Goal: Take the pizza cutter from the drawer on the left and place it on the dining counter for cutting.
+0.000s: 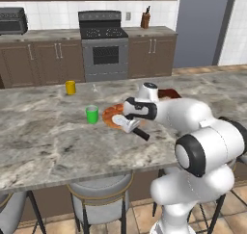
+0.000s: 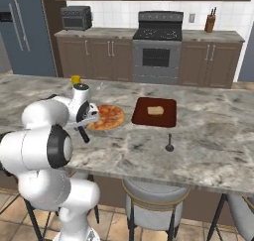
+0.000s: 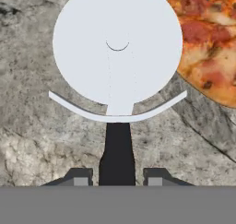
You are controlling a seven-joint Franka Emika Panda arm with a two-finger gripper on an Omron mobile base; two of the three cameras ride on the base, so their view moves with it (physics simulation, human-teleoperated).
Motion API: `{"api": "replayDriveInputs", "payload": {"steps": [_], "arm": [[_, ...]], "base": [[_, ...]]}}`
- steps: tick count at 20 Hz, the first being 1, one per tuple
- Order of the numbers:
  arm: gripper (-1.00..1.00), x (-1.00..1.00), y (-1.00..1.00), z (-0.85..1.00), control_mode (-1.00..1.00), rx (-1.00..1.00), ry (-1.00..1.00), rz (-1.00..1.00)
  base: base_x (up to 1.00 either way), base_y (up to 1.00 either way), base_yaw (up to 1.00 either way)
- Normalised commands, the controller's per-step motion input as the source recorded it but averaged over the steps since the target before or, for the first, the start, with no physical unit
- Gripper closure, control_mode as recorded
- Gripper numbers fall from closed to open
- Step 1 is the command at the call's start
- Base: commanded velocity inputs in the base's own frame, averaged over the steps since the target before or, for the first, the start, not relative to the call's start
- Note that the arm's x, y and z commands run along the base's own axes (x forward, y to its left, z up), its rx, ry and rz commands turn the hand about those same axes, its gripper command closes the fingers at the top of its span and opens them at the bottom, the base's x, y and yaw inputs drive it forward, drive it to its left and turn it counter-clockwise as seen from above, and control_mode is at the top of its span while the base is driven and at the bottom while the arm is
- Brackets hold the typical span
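Hand view: pincer (image 3: 117, 179) grips the pizza cutter (image 3: 117, 48) over dining counter (image 3: 37, 140), beside pizza (image 3: 209, 43).

The pizza cutter (image 3: 117, 57) has a round white wheel, a curved white guard and a short black handle; the handle is clamped between the fingers of the claw (image 3: 117, 179); it is held over the grey-brown veined marble table (image 1: 43, 141), its wheel beside the pizza's edge.
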Motion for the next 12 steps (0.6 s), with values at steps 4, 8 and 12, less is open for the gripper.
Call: {"api": "replayDriveInputs", "payload": {"steps": [4, 8, 12], "arm": [[1.00, 0.73, 0.72, 0.00, -1.00, -0.13, 0.13, 0.09], [1.00, 0.54, 0.59, 0.00, -1.00, -0.14, 0.16, 0.01], [1.00, 0.35, 0.10, 0.00, -1.00, -0.11, 0.04, -0.06]], "base": [[0.00, 0.00, 0.00], [0.00, 0.00, 0.00], [0.00, 0.00, 0.00]]}}
